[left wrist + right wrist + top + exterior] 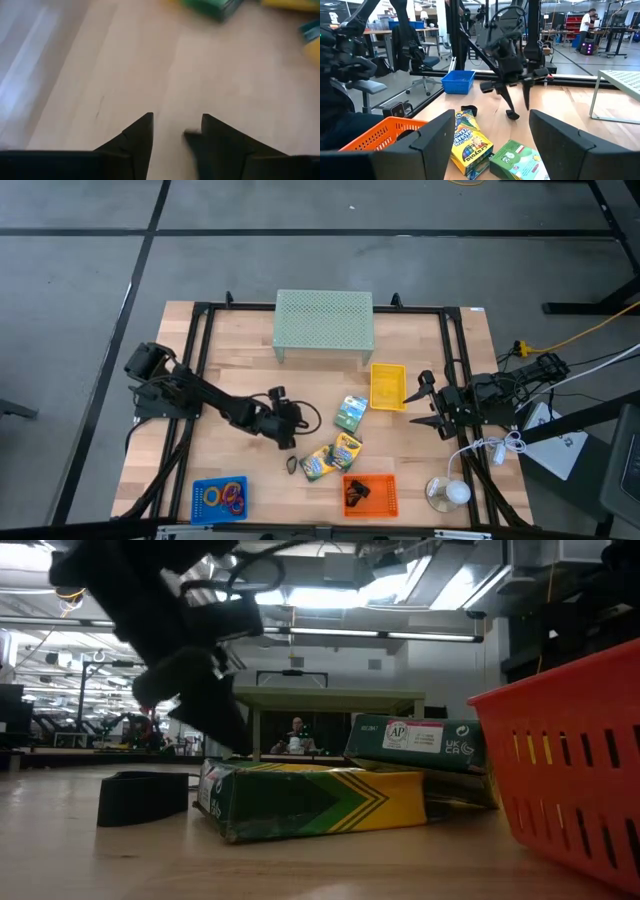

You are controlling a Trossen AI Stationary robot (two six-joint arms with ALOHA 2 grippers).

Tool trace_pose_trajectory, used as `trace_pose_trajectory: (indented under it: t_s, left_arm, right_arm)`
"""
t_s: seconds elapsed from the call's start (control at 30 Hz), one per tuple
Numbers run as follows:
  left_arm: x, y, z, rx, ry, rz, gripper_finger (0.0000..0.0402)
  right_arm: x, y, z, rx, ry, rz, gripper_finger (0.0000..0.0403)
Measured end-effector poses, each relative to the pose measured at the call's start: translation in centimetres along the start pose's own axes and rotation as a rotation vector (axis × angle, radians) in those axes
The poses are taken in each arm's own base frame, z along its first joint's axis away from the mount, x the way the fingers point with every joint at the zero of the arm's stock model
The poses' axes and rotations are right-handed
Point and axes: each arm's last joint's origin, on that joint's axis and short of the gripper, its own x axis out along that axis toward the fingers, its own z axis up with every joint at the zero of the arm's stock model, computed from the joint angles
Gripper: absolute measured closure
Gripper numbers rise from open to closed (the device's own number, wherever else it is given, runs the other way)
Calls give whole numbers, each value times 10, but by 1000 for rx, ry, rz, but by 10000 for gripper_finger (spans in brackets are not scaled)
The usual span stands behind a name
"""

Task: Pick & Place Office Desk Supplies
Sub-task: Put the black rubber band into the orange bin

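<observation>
- Right now our left gripper [291, 442] hangs over the bare wood near the table's [420, 470] middle, fingers parted and holding nothing.
- Below it, a small black clip [512, 115] appears to lie on the wood just under the fingertips; the left wrist view is smeared, so we hedge on whether they touch.
- Should the jaws close off-centre, we judge the hard, smooth clip could skid across the board or pop out.
- A second black clip [291, 465] lies near the crayon boxes [345, 449]; a sideways sweep could nudge those glossy cardboard packs.
- Our right gripper [424, 402] waits wide open and empty by the right edge, beside the yellow basket [388, 386].
- Rings [227, 496] sit in the blue basket [200, 484], and black items rest in the orange slotted basket [384, 498].
- At the far edge stands the pale green mesh riser [324, 322], perforated and flat-topped.
</observation>
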Motion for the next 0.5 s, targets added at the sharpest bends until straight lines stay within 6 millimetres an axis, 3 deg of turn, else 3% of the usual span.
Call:
trace_pose_trajectory:
  t_s: [0.13, 0.5]
  left_arm:
    - [0, -1, -7, -18, 6, 23, 221]
    - [-2, -9, -2, -57, -35, -69, 205]
  right_arm:
    - [0, 0, 0, 0, 2, 0, 147]
    - [0, 0, 0, -1, 2, -2, 147]
